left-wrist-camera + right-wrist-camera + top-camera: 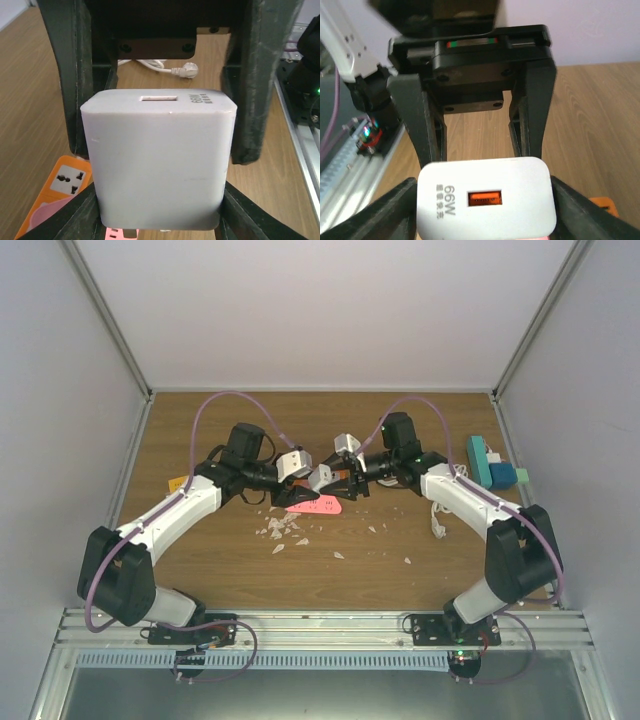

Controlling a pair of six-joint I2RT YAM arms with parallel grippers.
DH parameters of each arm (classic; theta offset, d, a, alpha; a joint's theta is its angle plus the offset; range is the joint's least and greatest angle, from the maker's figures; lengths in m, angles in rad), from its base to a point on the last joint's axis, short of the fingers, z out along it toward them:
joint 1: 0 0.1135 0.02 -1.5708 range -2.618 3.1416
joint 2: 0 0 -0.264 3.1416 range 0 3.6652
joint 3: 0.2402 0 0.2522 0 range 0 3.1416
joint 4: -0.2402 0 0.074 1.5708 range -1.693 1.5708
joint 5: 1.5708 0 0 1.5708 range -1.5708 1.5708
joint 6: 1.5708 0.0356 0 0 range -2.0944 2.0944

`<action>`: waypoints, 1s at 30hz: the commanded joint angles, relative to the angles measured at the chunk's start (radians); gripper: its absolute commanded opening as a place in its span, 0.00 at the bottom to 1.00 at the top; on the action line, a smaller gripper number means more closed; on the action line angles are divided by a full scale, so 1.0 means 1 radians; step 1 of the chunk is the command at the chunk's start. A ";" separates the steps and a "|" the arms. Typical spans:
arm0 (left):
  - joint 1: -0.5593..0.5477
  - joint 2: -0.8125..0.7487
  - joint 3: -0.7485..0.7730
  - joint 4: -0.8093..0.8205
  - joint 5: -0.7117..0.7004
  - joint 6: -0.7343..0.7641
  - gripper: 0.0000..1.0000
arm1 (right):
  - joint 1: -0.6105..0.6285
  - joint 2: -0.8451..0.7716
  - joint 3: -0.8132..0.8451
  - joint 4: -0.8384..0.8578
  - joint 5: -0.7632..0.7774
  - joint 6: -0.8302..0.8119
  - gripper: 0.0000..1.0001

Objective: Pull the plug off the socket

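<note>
benchrat: Closest in, both arms are bolted to the mounting rail (320, 624) along the near edge of the counter. Just past that there's a scatter of white scraps (283, 530), about mid-counter and a bit left of centre.

dan_k: ok and the plug? where's it at

benchrat: Pretty much dead centre of the counter. It's a white 66W charger (160, 160), held up in the air, well clear of the pink-and-orange power strip (318, 506). It's not plugged in.

dan_k: who's got hold of it?

benchrat: Just the left gripper, by the look of it. The left gripper (160, 175) comes in from the left edge's side, fingers pinching the charger's lower sides. The right gripper (485, 175) comes in from the right edge's side and is letting go of the charger. The two are nearly nose to nose.

dan_k: anything else lying around?

benchrat: A white cable (437, 520) lies near the right edge, just beside the right arm and well apart from the strip. Farther back, some teal and blue blocks (490, 465) sit against the right edge, and a small orange bit (177, 483) lies by the left edge.
</note>
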 commanded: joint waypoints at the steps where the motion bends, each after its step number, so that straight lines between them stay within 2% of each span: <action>1: 0.022 -0.014 -0.004 0.045 -0.059 -0.015 0.34 | -0.013 0.015 0.010 0.033 0.023 0.047 0.75; 3: 0.045 -0.013 -0.007 0.032 -0.064 -0.008 0.33 | -0.017 0.012 0.008 0.036 0.030 0.052 0.83; 9: 0.165 0.004 -0.009 -0.034 -0.093 0.045 0.32 | -0.036 0.007 -0.001 0.045 0.046 0.058 0.99; 14: 0.296 0.066 0.024 -0.092 -0.207 0.117 0.32 | -0.049 0.009 -0.002 0.037 0.080 0.044 1.00; 22: 0.549 0.293 0.181 -0.148 -0.382 0.174 0.33 | -0.048 -0.003 -0.021 0.009 0.111 -0.030 1.00; 30: 0.689 0.526 0.400 -0.221 -0.466 0.183 0.33 | -0.049 0.006 -0.019 -0.015 0.118 -0.057 1.00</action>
